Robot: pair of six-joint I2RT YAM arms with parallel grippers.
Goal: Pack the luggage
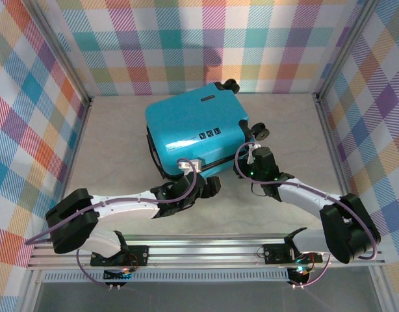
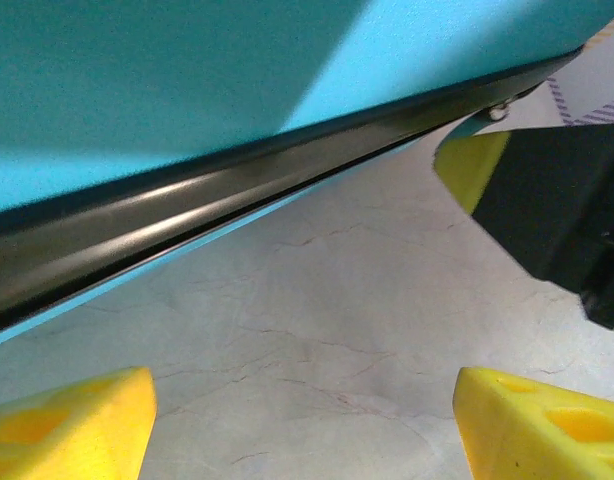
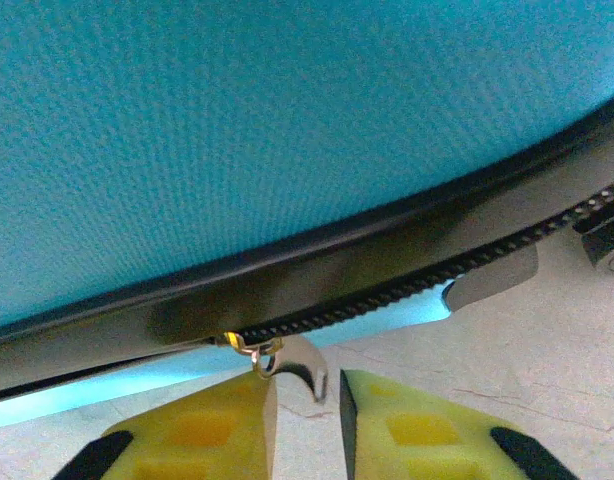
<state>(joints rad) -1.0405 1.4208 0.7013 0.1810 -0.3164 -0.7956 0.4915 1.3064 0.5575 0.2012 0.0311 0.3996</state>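
Observation:
The turquoise luggage (image 1: 193, 127) lies closed and flat in the middle of the table, its black zipper band (image 2: 187, 230) facing the arms. My left gripper (image 1: 208, 187) sits low by the near edge, open wide, with bare tabletop between its yellow fingers (image 2: 72, 425). My right gripper (image 1: 245, 170) is at the near right corner. In the right wrist view its jaws (image 3: 307, 420) stand a narrow gap apart, and the silver zipper pull (image 3: 297, 365) hangs between the fingertips. A sliver of space shows between the pull and the right finger (image 3: 427, 430).
A grey corner guard sits further right along the zipper. Black wheels (image 1: 259, 132) stick out of the suitcase's right side. Checked walls enclose the table (image 1: 115, 188) on three sides. The right gripper's body (image 2: 557, 190) is close to the left gripper.

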